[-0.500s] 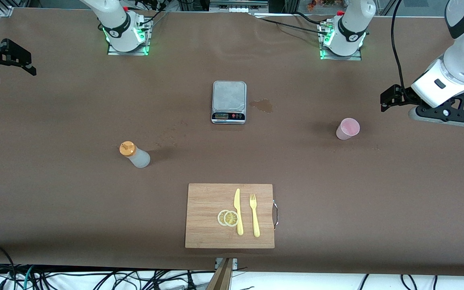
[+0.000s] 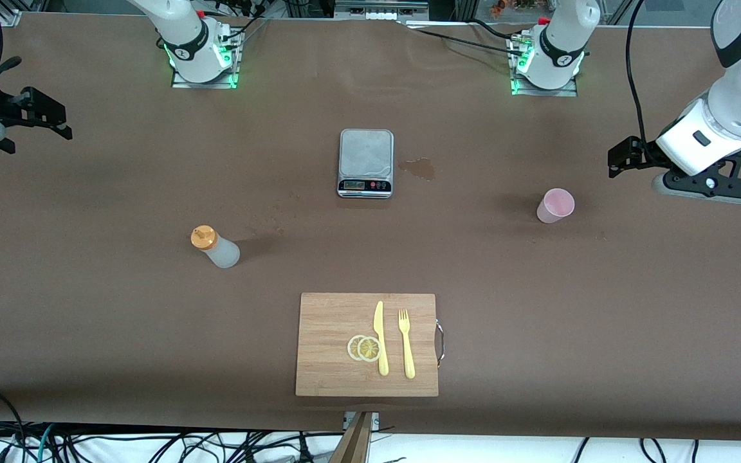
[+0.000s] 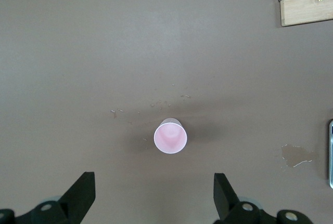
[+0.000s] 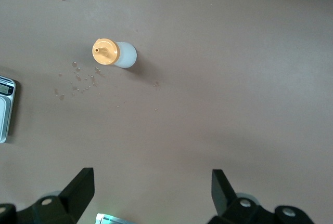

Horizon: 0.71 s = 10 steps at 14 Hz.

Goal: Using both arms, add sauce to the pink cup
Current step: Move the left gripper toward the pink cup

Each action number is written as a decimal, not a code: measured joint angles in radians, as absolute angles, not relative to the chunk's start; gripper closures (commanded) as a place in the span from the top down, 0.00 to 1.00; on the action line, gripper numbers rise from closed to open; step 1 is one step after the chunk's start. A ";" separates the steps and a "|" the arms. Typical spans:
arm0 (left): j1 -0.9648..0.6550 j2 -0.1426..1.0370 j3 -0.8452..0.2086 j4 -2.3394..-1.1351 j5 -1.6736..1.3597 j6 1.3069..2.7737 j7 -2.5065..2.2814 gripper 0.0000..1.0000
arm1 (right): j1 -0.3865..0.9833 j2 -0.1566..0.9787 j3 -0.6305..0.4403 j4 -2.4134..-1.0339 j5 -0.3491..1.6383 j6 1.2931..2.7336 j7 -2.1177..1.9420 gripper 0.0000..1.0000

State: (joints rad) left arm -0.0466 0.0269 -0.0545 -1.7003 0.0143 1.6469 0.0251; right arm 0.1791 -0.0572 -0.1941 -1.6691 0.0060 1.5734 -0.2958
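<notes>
We are viewing the left gripper [image 3: 151, 200] hanging with its jaws spread wide and empty, high over the table at the left arm's end, and the right gripper [image 4: 148, 198] hanging likewise agape and empty over the right arm's end. The pink cup [image 2: 556, 205] is standing upright and apart from everything, toward the left arm's end; we are judging it light, thin-walled and easily tipped or crushed, best pinched gently across its mid-wall. The sauce bottle [image 2: 215, 247] is standing nearer the front camera than the kitchen scale [image 2: 366, 163]; its soft translucent body is likely yielding, so we favour gripping mid-body, below the orange cap [image 4: 106, 51].
</notes>
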 measured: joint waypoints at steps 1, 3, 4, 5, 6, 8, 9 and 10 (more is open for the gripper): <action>-0.047 0.027 -0.055 -1.700 0.014 1.642 0.025 1.00 | 0.179 -0.056 -0.194 -1.669 0.006 1.572 -0.296 1.00; -0.047 0.027 -0.055 -1.699 0.014 1.626 0.025 1.00 | 0.179 -0.056 -0.194 -1.669 0.006 1.559 -0.296 1.00; -0.047 0.026 -0.055 -1.699 0.014 1.623 0.025 1.00 | 0.179 -0.056 -0.194 -1.669 0.006 1.555 -0.296 1.00; -0.047 0.026 -0.054 -1.699 0.014 1.622 0.025 1.00 | 0.179 -0.057 -0.194 -1.669 0.006 1.548 -0.296 1.00; -0.046 0.026 -0.054 -1.698 0.014 1.621 0.025 1.00 | 0.179 -0.059 -0.195 -1.669 0.006 1.538 -0.296 1.00; -0.046 0.026 -0.053 -1.696 0.014 1.621 0.025 1.00 | 0.179 -0.068 -0.197 -1.669 0.006 1.517 -0.296 1.00; -0.046 0.025 -0.052 -1.696 0.014 1.620 0.025 1.00 | 0.178 -0.073 -0.202 -1.669 0.006 1.512 -0.296 1.00; -0.044 0.024 -0.052 -1.696 0.014 1.618 0.025 1.00 | 0.178 -0.078 -0.209 -1.669 0.006 1.507 -0.296 1.00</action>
